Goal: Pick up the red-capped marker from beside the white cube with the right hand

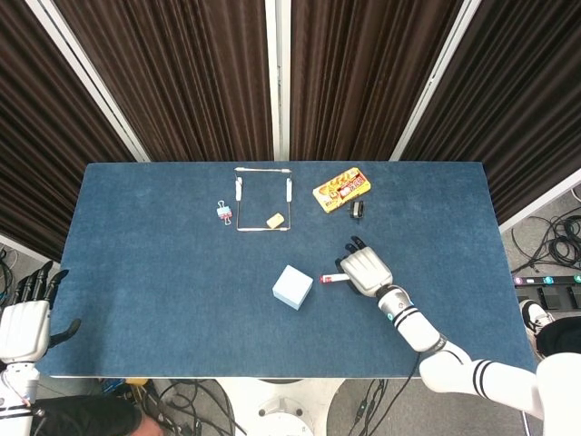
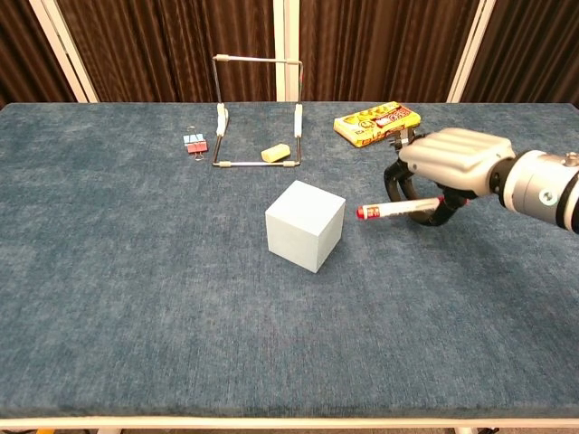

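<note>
Because the right hand (image 2: pixel 443 167) grips the red-capped marker (image 2: pixel 398 211) by its capped end, just right of the white cube (image 2: pixel 305 224), the light, stiff, slick pen may pivot.

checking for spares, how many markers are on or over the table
1. The marker, red rear end toward the white cube, is held in the right hand just right of the cube and apart from it. No others show.
</note>
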You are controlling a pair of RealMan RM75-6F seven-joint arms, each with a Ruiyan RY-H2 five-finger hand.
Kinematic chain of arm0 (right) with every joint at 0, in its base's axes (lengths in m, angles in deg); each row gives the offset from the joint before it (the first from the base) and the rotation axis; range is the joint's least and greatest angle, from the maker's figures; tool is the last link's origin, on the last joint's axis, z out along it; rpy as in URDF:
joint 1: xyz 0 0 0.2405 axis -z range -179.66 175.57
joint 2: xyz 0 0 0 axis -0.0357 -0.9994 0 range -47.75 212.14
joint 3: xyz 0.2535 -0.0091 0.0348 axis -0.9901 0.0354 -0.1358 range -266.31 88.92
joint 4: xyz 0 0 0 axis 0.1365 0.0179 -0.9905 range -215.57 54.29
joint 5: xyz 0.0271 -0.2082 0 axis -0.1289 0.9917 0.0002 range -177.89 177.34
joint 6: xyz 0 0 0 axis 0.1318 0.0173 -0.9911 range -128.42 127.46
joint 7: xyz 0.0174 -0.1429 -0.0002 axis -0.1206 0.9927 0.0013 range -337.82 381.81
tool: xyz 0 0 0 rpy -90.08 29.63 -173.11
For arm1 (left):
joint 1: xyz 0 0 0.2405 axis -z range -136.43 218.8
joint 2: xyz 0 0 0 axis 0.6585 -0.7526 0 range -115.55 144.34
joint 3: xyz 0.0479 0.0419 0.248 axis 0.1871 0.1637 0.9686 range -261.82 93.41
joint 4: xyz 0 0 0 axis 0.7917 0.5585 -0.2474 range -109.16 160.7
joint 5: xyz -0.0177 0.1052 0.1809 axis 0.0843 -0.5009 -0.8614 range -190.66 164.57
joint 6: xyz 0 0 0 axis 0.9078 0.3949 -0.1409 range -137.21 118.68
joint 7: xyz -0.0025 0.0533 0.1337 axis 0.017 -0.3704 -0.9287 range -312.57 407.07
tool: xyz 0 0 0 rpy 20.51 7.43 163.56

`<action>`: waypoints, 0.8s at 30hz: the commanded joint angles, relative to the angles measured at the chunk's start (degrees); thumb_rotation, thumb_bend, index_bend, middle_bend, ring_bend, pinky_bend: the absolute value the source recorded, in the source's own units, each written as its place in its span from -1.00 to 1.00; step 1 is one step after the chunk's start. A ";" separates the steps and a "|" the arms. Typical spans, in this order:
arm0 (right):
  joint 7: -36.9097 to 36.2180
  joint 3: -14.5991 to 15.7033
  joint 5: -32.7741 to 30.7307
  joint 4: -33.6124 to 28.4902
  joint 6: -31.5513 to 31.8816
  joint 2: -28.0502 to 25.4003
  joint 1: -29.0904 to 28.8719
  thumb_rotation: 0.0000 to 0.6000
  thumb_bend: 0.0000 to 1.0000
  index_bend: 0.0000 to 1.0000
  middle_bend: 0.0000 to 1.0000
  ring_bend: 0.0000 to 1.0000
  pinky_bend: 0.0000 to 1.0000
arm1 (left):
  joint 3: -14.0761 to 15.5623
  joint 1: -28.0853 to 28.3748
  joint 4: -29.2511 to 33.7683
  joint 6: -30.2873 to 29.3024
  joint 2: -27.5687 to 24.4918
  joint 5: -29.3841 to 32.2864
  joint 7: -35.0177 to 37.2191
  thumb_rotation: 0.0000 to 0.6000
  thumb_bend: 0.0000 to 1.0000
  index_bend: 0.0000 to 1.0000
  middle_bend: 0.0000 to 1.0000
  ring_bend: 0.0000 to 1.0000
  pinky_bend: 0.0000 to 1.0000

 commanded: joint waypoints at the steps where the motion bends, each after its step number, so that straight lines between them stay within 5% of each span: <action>1: -0.30 -0.71 -0.32 1.47 -1.26 0.93 -1.42 1.00 0.00 0.19 0.23 -0.62 -0.78 | 0.07 -0.25 0.15 -0.29 -0.16 -0.03 0.15 1.00 -0.48 -0.63 -0.76 -0.83 -0.78; 8: -0.63 -0.82 -0.08 3.61 -4.46 3.96 -4.65 1.00 0.00 0.20 0.24 -0.62 -0.78 | 0.34 -0.68 0.35 -0.28 -0.31 0.33 0.33 1.00 -0.48 -0.63 -0.76 -0.83 -0.78; 24: -0.28 -0.39 -0.55 -4.30 -5.61 6.58 -7.43 1.00 -0.01 0.21 0.25 -0.62 -0.90 | 0.35 -0.96 -0.61 -0.55 -0.01 -0.04 1.46 1.00 -0.48 -0.63 -0.76 -0.83 -0.78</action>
